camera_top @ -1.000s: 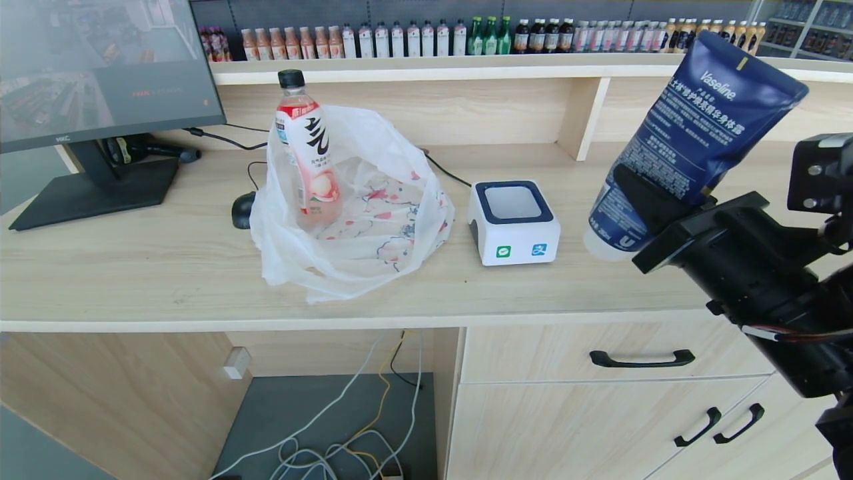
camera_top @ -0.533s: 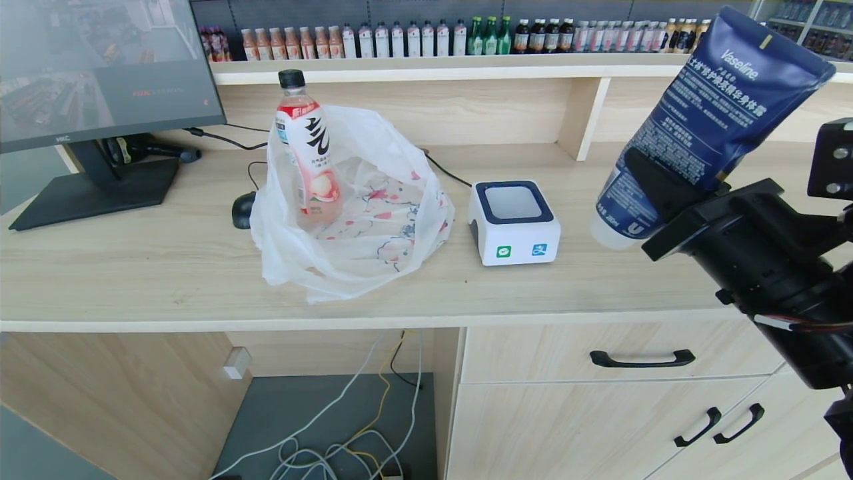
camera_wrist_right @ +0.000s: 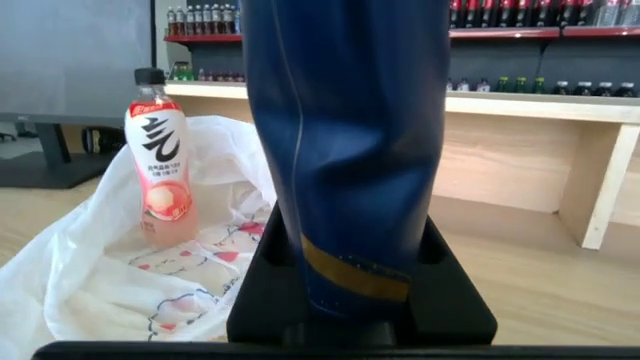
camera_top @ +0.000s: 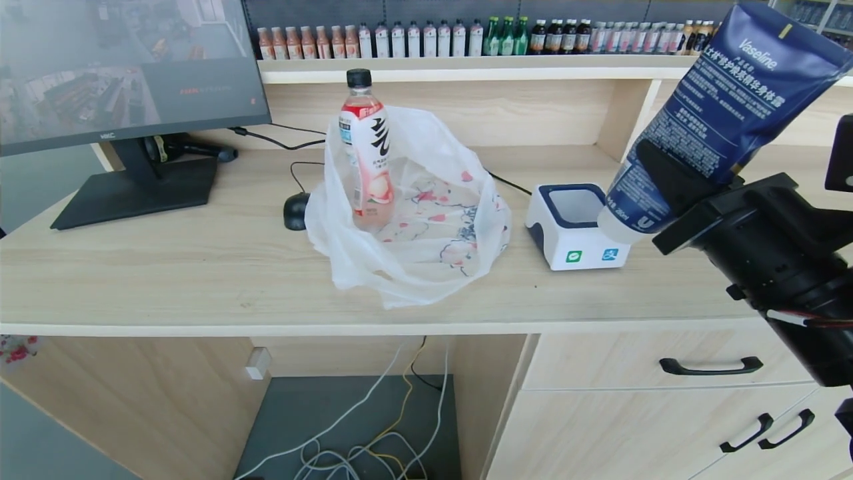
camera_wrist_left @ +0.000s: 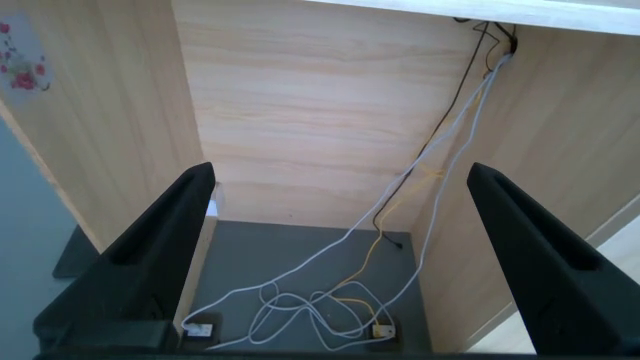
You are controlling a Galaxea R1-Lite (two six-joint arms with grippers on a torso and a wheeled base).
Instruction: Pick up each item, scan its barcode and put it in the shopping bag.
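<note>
While the right gripper (camera_top: 673, 187) is clamped on the lower body of the blue lotion tube (camera_top: 723, 113), the tube hangs in the air above the right part of the counter (camera_top: 200, 280), tilted with its white cap end down and its crimped end up and to the right. In the head view the cap end sits just at the right edge of the white barcode scanner (camera_top: 576, 227), which stands on the counter just right of the shopping bag (camera_top: 433, 233). The bag lies open in the middle of the counter with a pink drink bottle (camera_top: 365, 160) standing upright inside it, toward its left wall. A monitor (camera_top: 120, 67) occupies the counter's far left corner, with a black mouse (camera_top: 295, 211) between its stand and the bag. The left gripper (camera_wrist_left: 340, 255) hangs below the counter edge with its fingers (camera_wrist_left: 150, 260) wide apart, holding nothing, facing the cables in the knee space. The step in hand looks like the scan of the tube, with the bottle apparently already bagged. I cannot tell where the barcode sits on the tube. The next move calls for bringing the tube over the scanner's window and turning it until the code faces the glass, then carrying it left to the bag's open mouth, clear of the bottle.
</note>
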